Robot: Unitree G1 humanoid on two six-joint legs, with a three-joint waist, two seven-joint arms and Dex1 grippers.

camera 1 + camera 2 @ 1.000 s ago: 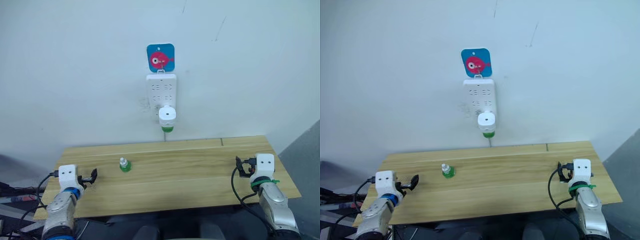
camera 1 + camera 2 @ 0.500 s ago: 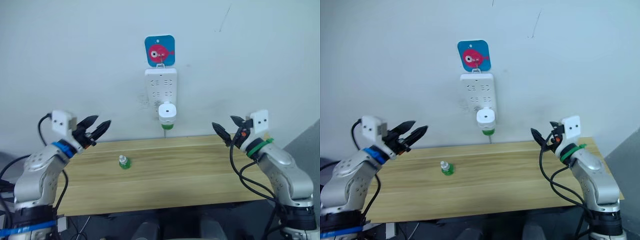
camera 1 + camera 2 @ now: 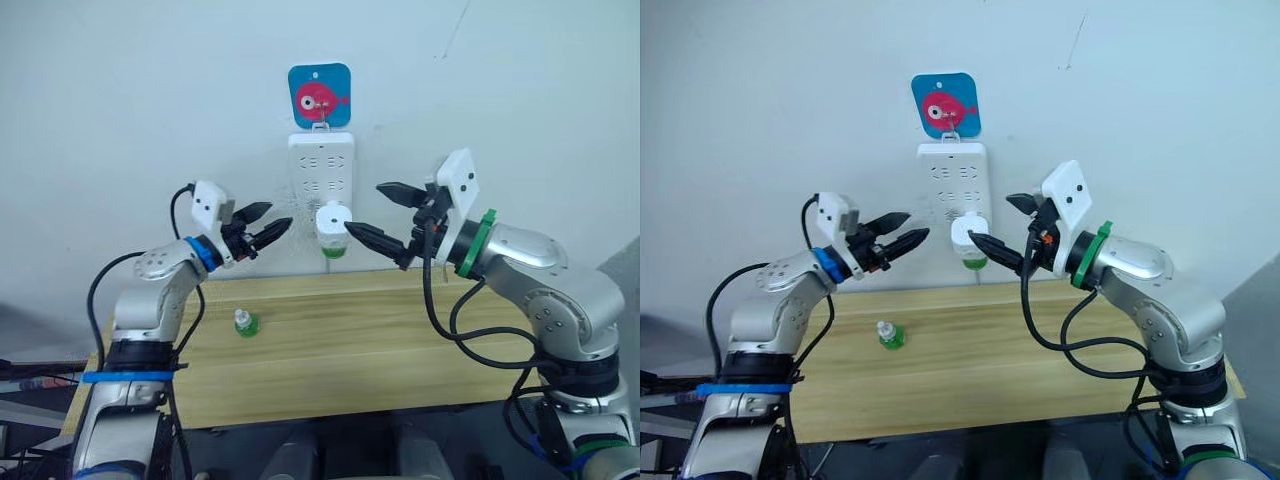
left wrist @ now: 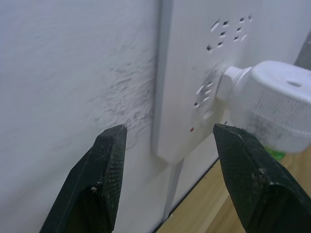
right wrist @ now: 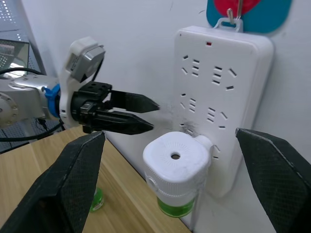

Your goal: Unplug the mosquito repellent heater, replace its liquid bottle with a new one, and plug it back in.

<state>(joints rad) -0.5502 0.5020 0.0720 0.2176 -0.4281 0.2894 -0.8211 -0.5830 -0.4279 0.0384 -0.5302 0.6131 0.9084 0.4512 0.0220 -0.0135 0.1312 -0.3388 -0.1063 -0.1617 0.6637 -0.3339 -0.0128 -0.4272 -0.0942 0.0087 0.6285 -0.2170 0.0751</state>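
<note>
Unplugging is in hand — right gripper [image 3: 382,213], fingers wide apart, flanks the heater [image 3: 333,226]; left gripper [image 3: 265,221], slightly apart, waits beside the strip [image 3: 322,178] — next, close and pull.

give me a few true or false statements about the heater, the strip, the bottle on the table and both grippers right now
1. The mosquito repellent heater is plugged into the power strip. True.
2. The right gripper is shut on the heater. False: its fingers are spread wide, one above and one at about the heater's level, touching nothing.
3. A small green bottle stands on the wooden table. True.
4. The left gripper holds that bottle. False: it is open and empty, up near the wall beside the strip.
5. The strip lies flat on the table. False: it hangs on the wall under a blue fish hook.
</note>
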